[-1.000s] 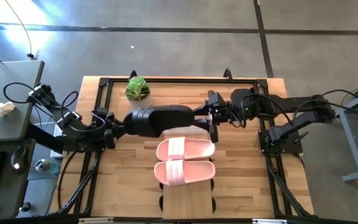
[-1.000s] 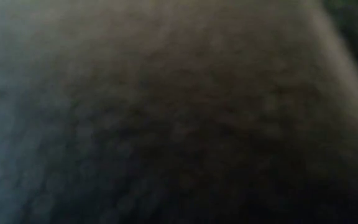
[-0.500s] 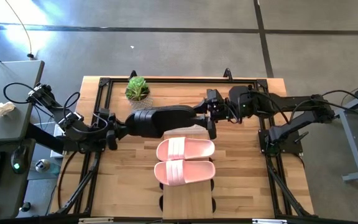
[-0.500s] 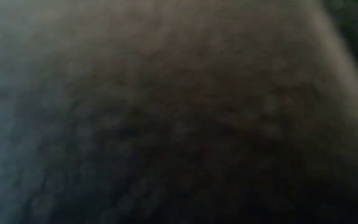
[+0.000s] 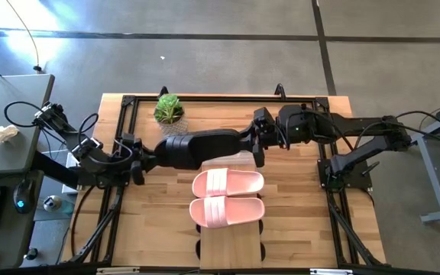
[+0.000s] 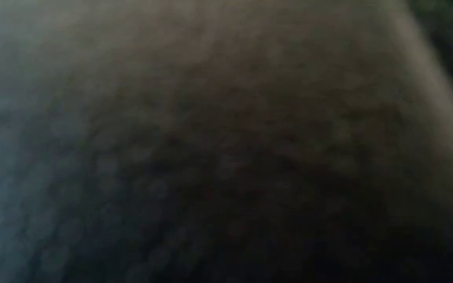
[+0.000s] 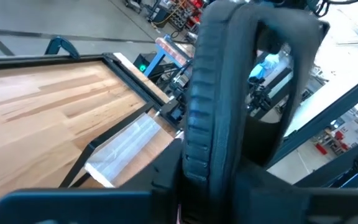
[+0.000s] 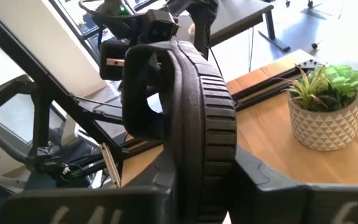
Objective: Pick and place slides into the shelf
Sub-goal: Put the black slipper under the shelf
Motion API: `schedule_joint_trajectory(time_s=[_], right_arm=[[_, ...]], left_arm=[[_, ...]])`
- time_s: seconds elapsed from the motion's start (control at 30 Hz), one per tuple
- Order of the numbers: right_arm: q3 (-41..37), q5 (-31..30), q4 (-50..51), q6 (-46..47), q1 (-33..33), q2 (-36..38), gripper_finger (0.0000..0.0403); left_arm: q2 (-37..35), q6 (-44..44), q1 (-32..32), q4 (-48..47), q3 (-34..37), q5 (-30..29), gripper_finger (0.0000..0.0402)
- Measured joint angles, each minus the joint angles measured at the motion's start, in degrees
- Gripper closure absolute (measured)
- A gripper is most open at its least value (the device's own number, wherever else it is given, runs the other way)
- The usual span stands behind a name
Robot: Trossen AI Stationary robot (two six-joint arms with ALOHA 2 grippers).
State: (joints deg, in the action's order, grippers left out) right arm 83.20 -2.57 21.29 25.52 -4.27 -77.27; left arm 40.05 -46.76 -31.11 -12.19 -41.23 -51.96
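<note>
Both arms: matte black jointed links with boxy motor housings, loose black cables looping alongside. Left arm's two-finger black gripper (image 5: 145, 160) and right arm's two-finger black gripper (image 5: 257, 145) have broad flat fingers. Screws and markings probably present but unreadable.

Daylit overhead view, low view blacked out

Even light falls on the desk (image 5: 296, 206) from above with soft shadows; the low view is a dim, blurred murk; wrist views show bright glare from the windows and blur close up.
</note>
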Motion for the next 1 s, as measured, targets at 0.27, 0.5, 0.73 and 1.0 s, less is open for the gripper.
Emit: schedule_joint_trajectory(time_s=[0.27, 0.5, 0.73, 1.0], right_arm=[[0.02, -0.01, 0.73, 1.53, 0.13, 0.04, 0.0363], [0.07, -3.56, 3.54, 4.79, 1.44, 2.13, 0.0365], [0.10, -12.06, 14.36, 11.62, 2.56, 9.99, 0.0365], [0.15, -19.55, 37.35, 26.88, 1.54, 19.26, 0.0366]], left_arm=[[-0.09, 0.29, 0.00, 0.22, 0.00, 0.17, 0.0211], [-0.38, 3.11, -0.02, 0.15, 0.01, 1.04, 0.0143], [-1.66, 4.27, -0.02, 0.02, 0.07, 1.18, 0.0130], [-2.10, 4.98, -0.02, 0.02, 0.04, 1.24, 0.0142]])
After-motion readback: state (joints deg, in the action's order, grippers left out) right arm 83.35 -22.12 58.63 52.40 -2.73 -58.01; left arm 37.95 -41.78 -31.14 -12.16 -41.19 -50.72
